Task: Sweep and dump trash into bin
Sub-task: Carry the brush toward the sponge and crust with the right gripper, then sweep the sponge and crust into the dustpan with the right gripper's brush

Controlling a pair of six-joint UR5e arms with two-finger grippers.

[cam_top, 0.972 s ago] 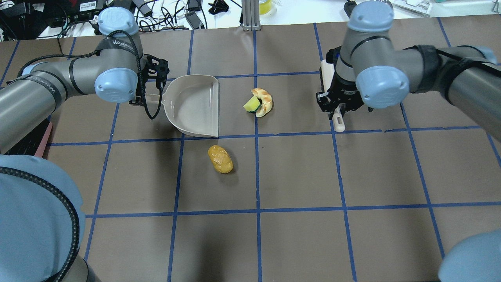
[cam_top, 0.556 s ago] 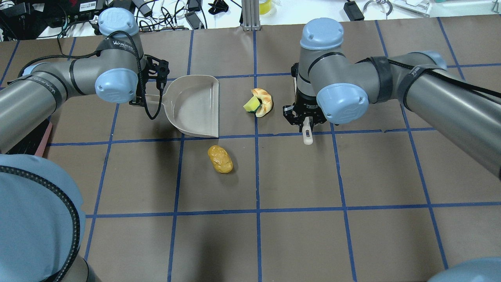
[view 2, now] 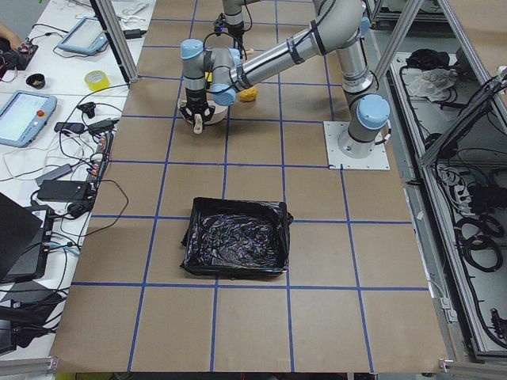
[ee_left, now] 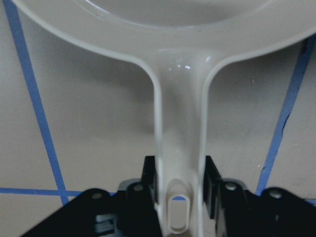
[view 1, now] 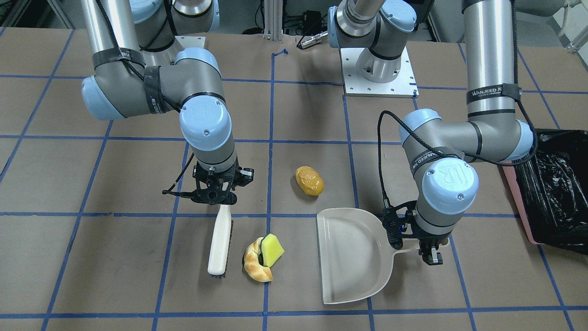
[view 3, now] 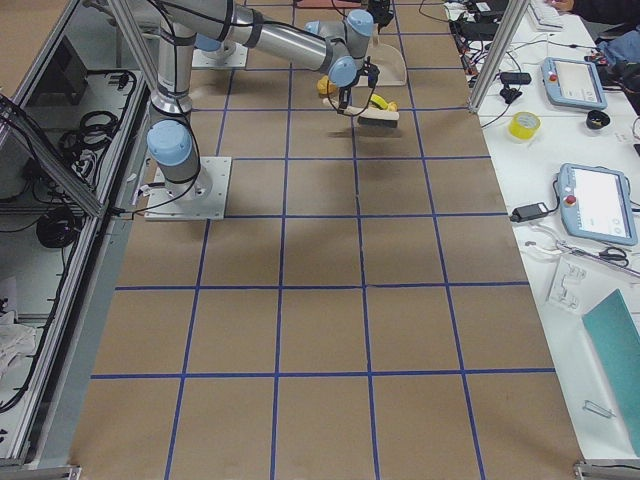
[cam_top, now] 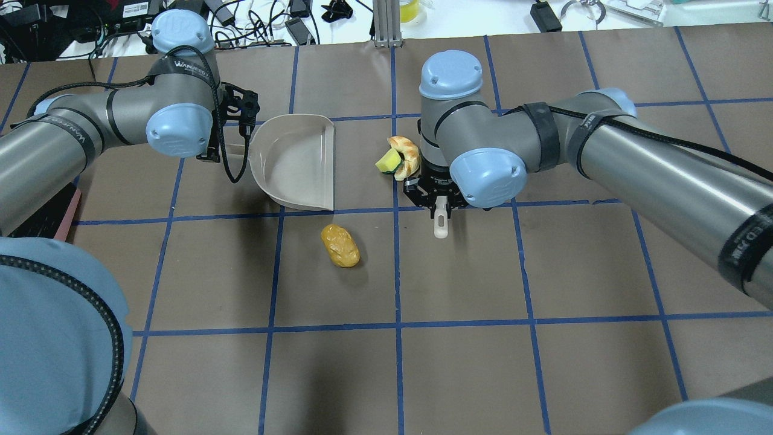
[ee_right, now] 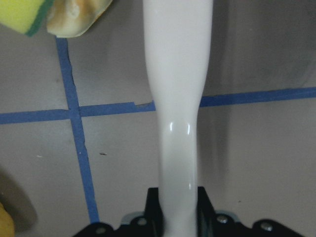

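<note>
Sweep-and-dump set on brown gridded counter (cam_top: 459, 278), listed left to right as seen from overhead.

1. Bin (view 1: 558, 184): black-lined, pink-sided, on the counter's 9 o'clock end, well apart from everything else. No trash can be seen in it.
2. Left pincer (ee_left: 180, 190): clamped narrow on the dustpan's handle.
3. Dustpan (cam_top: 296, 163): cream, flat on the counter, open mouth facing 3 o'clock, nothing in it. Position almost unchanged over the last second.
4. Potato-like lump (cam_top: 340, 245): at 5 o'clock of the dustpan's mouth, near it but off the sweeping line. Unmoved.
5. Sponge wedge (cam_top: 388, 161) and croissant piece (cam_top: 410, 158): touching, the sponge tucked into the croissant's curve, at 3 o'clock of the dustpan's mouth. Unmoved.
6. Brush (view 1: 219, 243): cream, bristles down, just beside the croissant on its 3 o'clock side. The front view shows a narrow gap between them.
7. Right pincer (cam_top: 440, 204): closed tight around the brush's handle. Within the last second it has carried the brush in from well out at 3 o'clock.

Assessment: approach complete, and nothing swept yet. A stroke toward 9 o'clock should push the pair into the pan, but the lump likely needs a separate pass.
</note>
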